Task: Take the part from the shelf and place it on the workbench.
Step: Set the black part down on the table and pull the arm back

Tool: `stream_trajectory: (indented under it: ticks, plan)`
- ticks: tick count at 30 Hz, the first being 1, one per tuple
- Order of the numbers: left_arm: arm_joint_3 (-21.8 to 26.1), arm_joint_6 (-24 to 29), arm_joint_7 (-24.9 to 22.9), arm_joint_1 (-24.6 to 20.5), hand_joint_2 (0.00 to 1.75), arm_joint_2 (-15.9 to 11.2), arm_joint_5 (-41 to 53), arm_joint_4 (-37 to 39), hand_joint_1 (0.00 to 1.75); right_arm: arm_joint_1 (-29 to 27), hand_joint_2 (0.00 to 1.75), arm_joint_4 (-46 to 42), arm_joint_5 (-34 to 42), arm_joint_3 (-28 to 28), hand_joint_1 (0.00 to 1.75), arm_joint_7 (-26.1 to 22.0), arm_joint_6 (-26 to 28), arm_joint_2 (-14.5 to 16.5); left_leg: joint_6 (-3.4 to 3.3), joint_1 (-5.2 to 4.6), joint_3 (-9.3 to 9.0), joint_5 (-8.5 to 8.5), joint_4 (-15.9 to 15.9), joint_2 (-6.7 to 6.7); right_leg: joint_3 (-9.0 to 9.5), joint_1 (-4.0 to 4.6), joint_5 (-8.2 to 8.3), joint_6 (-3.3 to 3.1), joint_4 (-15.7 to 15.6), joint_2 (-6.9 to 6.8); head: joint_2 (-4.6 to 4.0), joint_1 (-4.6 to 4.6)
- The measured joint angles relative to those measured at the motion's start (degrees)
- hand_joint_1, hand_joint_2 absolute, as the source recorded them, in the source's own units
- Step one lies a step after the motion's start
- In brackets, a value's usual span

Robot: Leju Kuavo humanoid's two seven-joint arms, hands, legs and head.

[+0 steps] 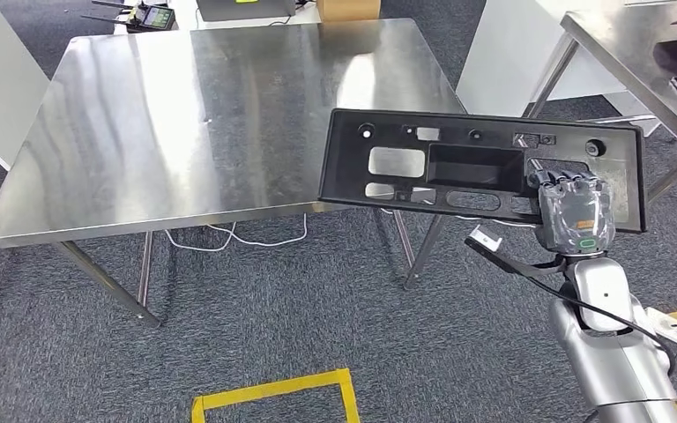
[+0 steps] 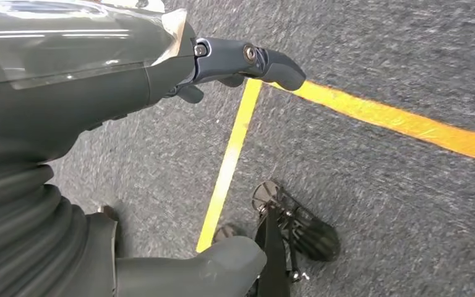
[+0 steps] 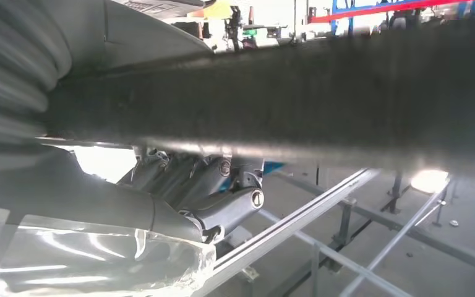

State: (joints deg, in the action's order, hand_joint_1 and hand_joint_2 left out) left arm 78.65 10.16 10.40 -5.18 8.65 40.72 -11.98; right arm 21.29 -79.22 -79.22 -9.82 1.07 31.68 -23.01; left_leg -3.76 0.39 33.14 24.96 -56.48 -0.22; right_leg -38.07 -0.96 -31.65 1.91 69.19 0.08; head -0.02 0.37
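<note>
While the right hand (image 1: 573, 207) grips the black part (image 1: 458, 163) above the tabletop's (image 1: 185, 123) near right corner, the left wrist view shows the left hand (image 2: 222, 65) spread over carpet, holding nothing. Right wrist view: fingers (image 3: 222, 207) clamp the part's edge (image 3: 321, 99).

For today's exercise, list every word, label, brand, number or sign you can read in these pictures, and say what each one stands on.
No text can be read in any view.
The long black plastic panel, held by the right hand, can't be seen clearly enough to tell whether it bears any lettering.
The dark handheld device beyond the steel workbench has a green screen, too blurred to read.
The yellow floor tape carries no lettering.
</note>
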Motion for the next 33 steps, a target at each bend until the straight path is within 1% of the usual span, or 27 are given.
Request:
stream_trajectory:
  ticks: [1, 2, 3, 5, 6, 7, 8, 9, 11, 12, 13, 14, 15, 16, 17, 18, 19, 21, 22, 23, 24, 27, 28, 29, 31, 32, 33]
  plan:
    - [-0.04, 0.0, 0.0, 0.01, 1.75, -0.01, 0.0, -0.01, 0.0, -0.14, 1.75, 0.02, 0.02, 0.03, 1.75, 0.01, 0.01, 0.01, -0.09, -0.05, -0.21, 0.24, -0.01, -0.03, -2.17, -0.03, -0.5, 0.16, 3.07, 0.0, 0.0, -0.01]
    - [-0.08, 0.0, -0.01, 0.02, 1.75, -0.01, 0.01, -0.01, 0.0, -0.29, 1.75, 0.05, 0.0, 0.03, 1.75, 0.01, 0.01, 0.01, -0.1, -0.09, -0.47, 0.5, -0.02, -0.09, -3.37, -0.08, -0.15, 0.53, 4.22, 0.0, 0.0, -0.02]
    - [-0.11, 0.0, -0.03, 0.03, 1.75, 0.0, 0.04, 0.0, 0.0, -0.4, 1.75, 0.07, -0.02, 0.04, 1.75, 0.0, 0.01, 0.01, -0.02, -0.11, -0.83, 0.81, -0.04, -0.16, -3.3, -0.17, 1.18, 1.07, 2.88, -0.01, 0.0, 0.02]
    - [-0.15, -0.03, -0.06, 0.04, 1.75, 0.0, 0.14, 0.0, 0.0, -0.52, 1.75, 0.09, -0.04, 0.22, 1.75, 0.01, 0.03, 0.0, 0.36, -0.14, -1.73, 1.54, -0.07, -0.31, -0.26, -0.41, 5.38, 2.08, -5.0, -0.15, 0.0, 0.12]
    - [-0.16, -0.06, -0.07, 0.04, 1.75, -0.01, 0.19, 0.0, 0.0, -0.53, 1.75, 0.08, -0.02, 0.39, 1.75, 0.01, 0.07, -0.02, 0.65, -0.3, -2.11, 2.0, -0.18, -0.37, 1.46, -0.34, 7.05, 2.17, -8.85, -0.18, 0.0, 0.19]
    - [-0.19, -0.11, -0.07, 0.03, 1.75, -0.04, 0.25, -0.01, 0.0, -0.57, 1.75, 0.03, 0.0, 0.63, 1.75, 0.02, 0.11, -0.06, 0.97, -0.51, -2.4, 2.48, -0.27, -0.4, 2.64, -0.29, 7.93, 1.9, -11.39, -0.21, 0.0, 0.2]
    - [-0.21, -0.18, -0.07, 0.02, 1.75, -0.1, 0.32, -0.04, 0.0, -0.7, 1.75, -0.04, 0.01, 0.87, 1.75, 0.03, 0.15, -0.11, 1.23, -0.72, -2.55, 3.06, -0.31, -0.4, 3.24, -0.21, 8.05, 1.38, -12.49, -0.2, 0.0, 0.18]
    - [-0.25, -0.27, -0.07, 0.03, 1.75, -0.16, 0.42, -0.08, 0.0, -0.88, 1.75, -0.14, 0.01, 1.08, 1.75, 0.04, 0.19, -0.19, 1.42, -0.81, -2.72, 3.61, -0.31, -0.36, 3.46, -0.11, 7.73, 0.76, -12.61, -0.11, 0.0, 0.13]
    - [-0.33, -0.44, -0.05, 0.04, 1.75, -0.37, 0.61, -0.19, 0.0, -1.44, 1.75, -0.44, -0.01, 1.39, 1.75, 0.04, 0.21, -0.36, 1.84, -0.56, -2.83, 4.63, -0.83, -0.21, 3.93, -0.57, 7.21, -0.27, -12.71, 0.0, 0.0, 0.05]
    - [-0.38, -0.5, -0.03, 0.05, 1.75, -0.45, 0.67, -0.21, 0.0, -1.72, 1.75, -0.66, -0.01, 1.52, 1.75, 0.04, 0.24, -0.43, 2.12, -0.37, -2.35, 5.56, -2.29, -0.13, 4.25, -0.74, 7.01, -0.75, -12.77, 0.05, 0.0, 0.0]
    - [-0.43, -0.54, -0.01, 0.04, 1.75, -0.52, 0.7, -0.24, 0.0, -1.94, 1.75, -0.87, -0.01, 1.63, 1.75, 0.04, 0.25, -0.46, 2.42, -0.23, -1.18, 6.99, -4.97, -0.08, 4.64, -0.89, 6.84, -1.21, -12.82, 0.08, 0.0, -0.03]
    - [-0.49, -0.57, 0.02, 0.04, 1.75, -0.56, 0.72, -0.24, 0.0, -2.13, 1.75, -1.05, -0.01, 1.74, 1.75, 0.04, 0.27, -0.45, 2.7, -0.14, 0.83, 8.88, -8.89, -0.05, 5.02, -0.85, 6.56, -1.64, -12.82, 0.1, 0.0, -0.08]
    - [-0.54, -0.6, 0.04, 0.05, 1.75, -0.57, 0.74, -0.24, 0.0, -2.31, 1.75, -1.2, -0.02, 1.8, 1.75, 0.04, 0.27, -0.42, 2.93, -0.05, 3.32, 10.64, -13.27, -0.03, 5.4, -0.81, 6.22, -1.89, -12.8, 0.1, 0.0, -0.11]
    - [-0.59, -0.63, 0.07, 0.06, 1.75, -0.58, 0.76, -0.24, 0.0, -2.55, 1.75, -1.31, -0.04, 1.82, 1.75, 0.05, 0.27, -0.37, 3.1, 0.06, 5.7, 11.57, -16.89, -0.02, 5.83, -0.79, 5.84, -1.98, -12.79, 0.11, 0.0, -0.11]
    - [-0.64, -0.65, 0.1, 0.07, 1.75, -0.62, 0.78, -0.24, 0.0, -2.84, 1.75, -1.41, -0.11, 1.84, 1.75, 0.08, 0.27, -0.34, 3.21, 0.18, 7.39, 11.29, -18.78, 0.0, 6.34, -0.79, 5.38, -1.95, -12.77, 0.13, 0.0, -0.12]
    - [-0.67, -0.67, 0.13, 0.09, 1.75, -0.66, 0.78, -0.24, 0.0, -3.16, 1.75, -1.5, -0.2, 1.86, 1.75, 0.13, 0.27, -0.3, 3.26, 0.31, 7.97, 9.65, -18.29, 0.02, 7.0, -0.82, 4.85, -1.78, -12.76, 0.16, 0.0, -0.12]
    - [-0.69, -0.69, 0.16, 0.1, 1.75, -0.7, 0.79, -0.24, 0.0, -3.44, 1.75, -1.59, -0.3, 1.89, 1.75, 0.2, 0.27, -0.25, 3.25, 0.44, 7.45, 6.93, -15.55, 0.05, 7.78, -0.88, 4.26, -1.57, -12.76, 0.19, 0.0, -0.13]
    - [-0.75, -0.75, 0.24, 0.15, 1.75, -0.79, 0.79, -0.24, 0.0, -3.7, 1.75, -1.79, -0.53, 1.93, 1.75, 0.4, 0.26, -0.08, 3.04, 0.61, 5.05, 1.18, -7.52, 0.05, 9.13, -0.67, 2.92, -0.96, -12.65, 0.25, 0.0, -0.16]
    - [-0.79, -0.8, 0.26, 0.18, 1.75, -0.82, 0.78, -0.24, 0.0, -3.75, 1.75, -1.9, -0.66, 1.96, 1.75, 0.49, 0.25, 0.02, 2.87, 0.61, 4.1, -0.43, -4.67, 0.05, 9.59, -0.42, 2.33, -0.63, -12.61, 0.3, 0.01, -0.15]
    - [-0.85, -0.83, 0.29, 0.2, 1.75, -0.85, 0.78, -0.24, 0.0, -3.72, 1.75, -2.0, -0.81, 1.98, 1.75, 0.57, 0.23, 0.11, 2.62, 0.49, 3.61, -1.0, -3.18, 0.02, 9.9, -0.19, 1.86, -0.25, -12.64, 0.33, 0.01, -0.14]
    - [-0.91, -0.86, 0.32, 0.19, 1.75, -0.86, 0.77, -0.24, 0.0, -3.66, 1.75, -2.09, -0.93, 2.02, 1.75, 0.62, 0.21, 0.18, 2.37, 0.27, 3.44, -0.75, -2.84, 0.0, 10.21, 0.06, 1.54, 0.09, -12.72, 0.36, 0.01, -0.13]
    - [-1.07, -0.85, 0.4, 0.07, 1.75, -0.84, 0.76, -0.24, 0.0, -3.36, 1.75, -2.32, -1.27, 2.21, 1.75, 0.66, 0.16, 0.3, 1.2, -0.04, 2.8, -0.35, -2.21, -0.06, 10.2, 0.0, 0.57, 0.95, -12.09, 0.21, 0.01, -0.09]
    - [-1.09, -0.81, 0.43, 0.04, 1.75, -0.85, 0.75, -0.25, 0.0, -3.21, 1.75, -2.34, -1.34, 2.29, 1.75, 0.67, 0.14, 0.36, 0.77, 0.0, 2.4, -0.25, -1.9, -0.08, 9.17, -0.08, -0.26, 1.04, -9.99, 0.13, 0.01, -0.06]
    - [-1.11, -0.76, 0.45, 0.02, 1.75, -0.87, 0.75, -0.26, 0.0, -3.09, 1.75, -2.35, -1.36, 2.36, 1.75, 0.68, 0.13, 0.42, 0.38, 0.03, 2.02, -0.08, -1.7, -0.09, 7.25, -0.24, -1.37, 1.0, -6.6, 0.06, 0.01, -0.04]
    - [-1.11, -0.67, 0.47, 0.0, 1.75, -0.92, 0.71, -0.28, 0.0, -2.93, 1.75, -2.32, -1.37, 2.4, 1.75, 0.72, 0.09, 0.62, -0.12, -0.1, 1.47, 0.48, -1.65, -0.15, 1.95, -0.2, -3.42, 1.06, 1.77, 0.05, 0.01, 0.0]
    - [-1.12, -0.65, 0.46, 0.0, 1.75, -0.92, 0.69, -0.28, 0.0, -2.95, 1.75, -2.27, -1.39, 2.4, 1.75, 0.72, 0.07, 0.72, -0.24, -0.2, 1.1, 0.82, -1.66, -0.22, -0.22, -0.18, -3.53, 1.32, 4.36, 0.06, 0.01, -0.02]
    - [-1.12, -0.66, 0.45, 0.01, 1.75, -0.9, 0.66, -0.27, 0.0, -2.98, 1.75, -2.21, -1.45, 2.4, 1.75, 0.72, 0.06, 0.82, -0.27, -0.29, 0.65, 1.18, -1.66, -0.33, -1.41, -0.15, -2.74, 1.73, 4.96, 0.06, 0.0, -0.01]
